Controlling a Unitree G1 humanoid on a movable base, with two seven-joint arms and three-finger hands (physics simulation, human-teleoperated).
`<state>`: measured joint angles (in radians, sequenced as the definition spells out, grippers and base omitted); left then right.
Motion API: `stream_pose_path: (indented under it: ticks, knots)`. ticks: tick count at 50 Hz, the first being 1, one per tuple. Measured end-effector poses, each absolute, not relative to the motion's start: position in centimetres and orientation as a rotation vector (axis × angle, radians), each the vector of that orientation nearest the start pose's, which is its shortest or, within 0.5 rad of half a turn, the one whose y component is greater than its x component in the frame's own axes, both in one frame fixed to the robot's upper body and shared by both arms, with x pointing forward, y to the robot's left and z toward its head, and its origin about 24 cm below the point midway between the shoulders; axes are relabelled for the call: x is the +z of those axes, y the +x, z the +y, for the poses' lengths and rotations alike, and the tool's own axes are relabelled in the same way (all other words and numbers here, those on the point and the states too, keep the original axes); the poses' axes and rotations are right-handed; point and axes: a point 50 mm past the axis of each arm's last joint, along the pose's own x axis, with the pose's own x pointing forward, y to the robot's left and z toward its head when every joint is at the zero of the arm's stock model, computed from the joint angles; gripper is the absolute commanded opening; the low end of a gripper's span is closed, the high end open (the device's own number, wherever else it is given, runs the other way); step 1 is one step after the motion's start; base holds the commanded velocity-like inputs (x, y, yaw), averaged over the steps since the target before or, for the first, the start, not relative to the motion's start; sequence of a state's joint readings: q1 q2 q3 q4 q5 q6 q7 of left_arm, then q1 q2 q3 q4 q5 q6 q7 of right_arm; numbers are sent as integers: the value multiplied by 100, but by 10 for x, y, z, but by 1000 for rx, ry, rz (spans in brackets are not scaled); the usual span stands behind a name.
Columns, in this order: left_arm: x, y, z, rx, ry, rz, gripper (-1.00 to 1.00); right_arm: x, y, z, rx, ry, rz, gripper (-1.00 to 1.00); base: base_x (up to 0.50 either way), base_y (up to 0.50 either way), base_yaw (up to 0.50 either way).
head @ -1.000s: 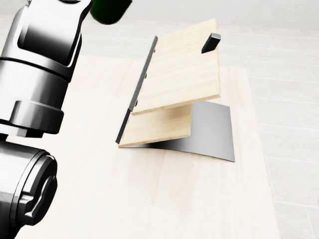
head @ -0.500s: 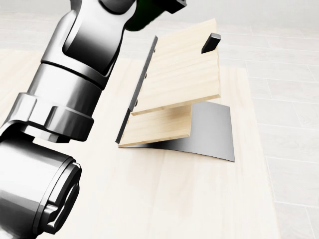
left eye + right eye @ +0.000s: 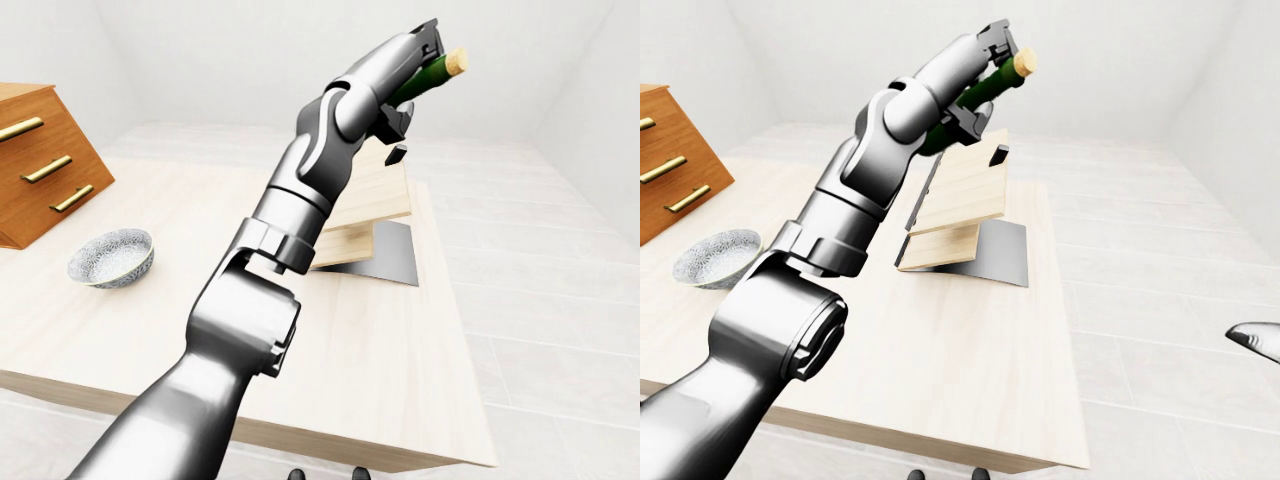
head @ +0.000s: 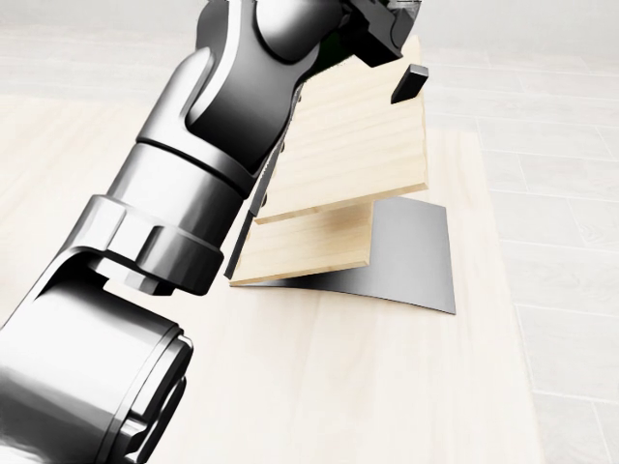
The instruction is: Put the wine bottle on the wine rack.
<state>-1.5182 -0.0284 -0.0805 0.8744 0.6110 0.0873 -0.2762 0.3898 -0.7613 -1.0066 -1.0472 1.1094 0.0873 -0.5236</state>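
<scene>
At the far left of the left-eye view a wooden drawer chest point(image 3: 40, 160) with brass handles stands on the worktop point(image 3: 400, 380), cut off by the picture's left edge. Just right of it, and apart from it, sits a speckled grey bowl point(image 3: 111, 257) with bare wood all round it. The worktop's near edge runs across the bottom of both eye views, and its right edge falls away to pale tiled floor point(image 3: 1160, 300), which is open out to the walls.

The left arm rises from the bottom left corner and slants up across the worktop to the upper middle. Its left hand point(image 3: 975, 85) is closed round the wine bottle point(image 3: 990, 85): the fingers point(image 3: 970, 122) wrap the dark green body, and the neck with its cork sticks out up and to the right, tilted. The bottle is in the air, above the wine rack point(image 3: 960, 215) and not touching it.

The rack stands toward the worktop's right side, near the far edge. In the head view it shows as two slanted pale wooden boards, the upper overlapping the lower, on a curved dark metal base point(image 4: 411, 256), with a dark rail along the boards' left edge and a small black peg point(image 4: 409, 83) near the upper board's top right corner. Bare worktop lies below and right of the base.

At the right edge of the right-eye view only a grey tip of the right hand point(image 3: 1258, 340) enters, over the floor; how its fingers stand I cannot tell.
</scene>
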Motion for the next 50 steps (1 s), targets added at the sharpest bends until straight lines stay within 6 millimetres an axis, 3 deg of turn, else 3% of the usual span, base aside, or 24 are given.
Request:
stream_pose_path:
  ticks: [50]
  knots:
    - [291, 378, -42, -506, 973, -455, -100, 307, 91, -259, -330, -3, -923, 100, 0, 0, 0]
